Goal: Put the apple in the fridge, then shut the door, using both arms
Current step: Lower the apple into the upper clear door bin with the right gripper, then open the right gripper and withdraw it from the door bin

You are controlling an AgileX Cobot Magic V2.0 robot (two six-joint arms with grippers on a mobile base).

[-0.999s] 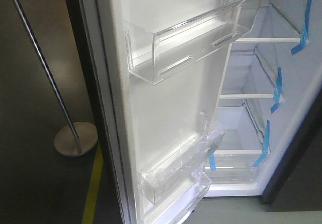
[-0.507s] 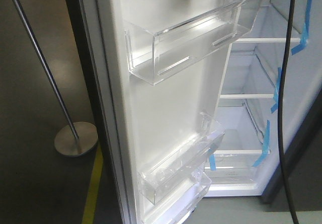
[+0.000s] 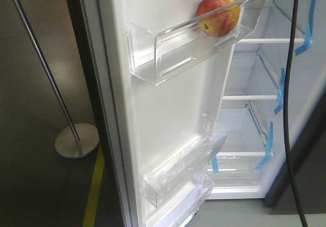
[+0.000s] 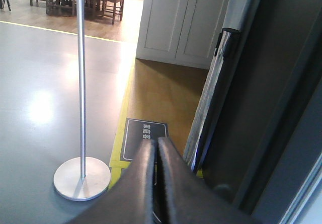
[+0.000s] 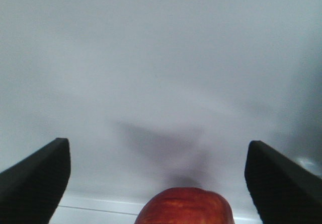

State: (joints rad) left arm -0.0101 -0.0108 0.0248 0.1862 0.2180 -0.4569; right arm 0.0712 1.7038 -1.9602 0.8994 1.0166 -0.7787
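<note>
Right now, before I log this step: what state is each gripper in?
Left gripper: closed, holding nothing.
Right gripper: open, fingers wide on either side of the apple, not touching it.

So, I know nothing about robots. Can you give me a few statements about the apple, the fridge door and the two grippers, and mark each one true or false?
1. The apple sits in the upper clear bin on the door. True.
2. The door is shut. False: it stands wide open, with its white lining facing the front camera.
3. The right gripper is clamped on the apple. False: its fingers are spread wide, well clear of the apple on both sides.
4. The left gripper is shut and holds nothing. True.
5. The lower door bins hold bottles. False: nothing shows inside them.
</note>
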